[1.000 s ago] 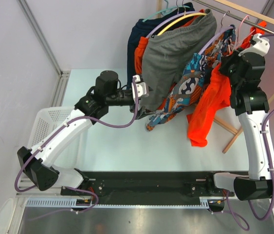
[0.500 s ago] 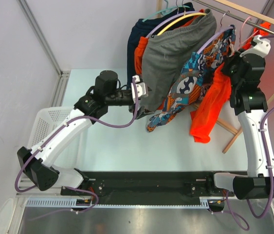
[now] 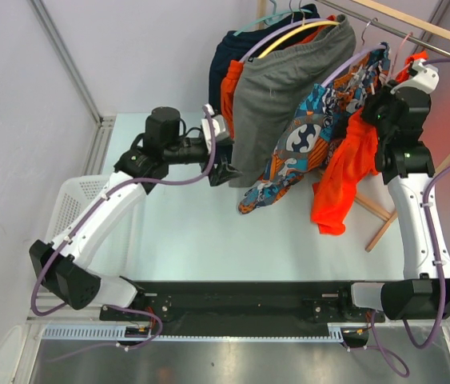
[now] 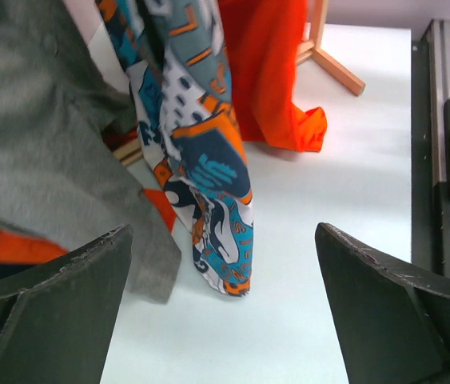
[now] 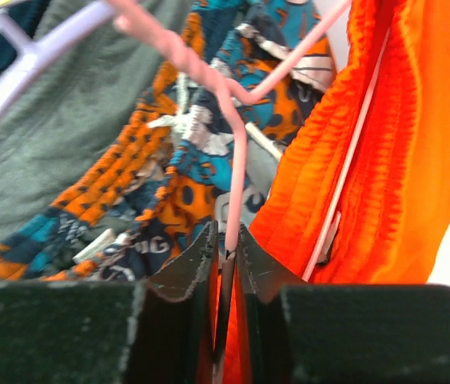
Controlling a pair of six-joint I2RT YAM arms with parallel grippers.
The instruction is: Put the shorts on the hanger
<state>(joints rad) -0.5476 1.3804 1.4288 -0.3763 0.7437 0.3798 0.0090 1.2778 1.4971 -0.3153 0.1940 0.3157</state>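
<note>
**Desk:** Where are the shorts?

**Me:** The plain bright orange-red fabric shorts [image 3: 343, 172] are draped on the thin pale pink wire hanger [image 5: 237, 152], up by the rack at the far right. Their long axis slants down and to the left, and the lower hem is near the pale table [image 3: 185, 232]. From the right wrist camera, the orange cloth lies just to the right of my fingers and touches the wire.

**Desk:** Which arm has it?

**Me:** The right gripper [image 5: 226, 240]. Its 2 fingers are pinched together on the pink wire below the twisted neck. The left gripper [image 4: 223, 232] is spread wide and holds nothing. It sits well apart from the orange-red fabric shorts, beside the grey fabric shorts [image 3: 280, 88], with the blue-orange-white patterned shorts [image 3: 304, 148] between.

**Desk:** What does the next move turn on?

**Me:** I'd say the hook and the metal rail [image 3: 416, 26]. The hook points up and away from my fingers, toward the rail above. From the top camera I can't tell whether it is over anything yet, because the wrist crowds that spot.

**Desk:** Any labels?

**Me:** I can read no writing on any garment.
</note>
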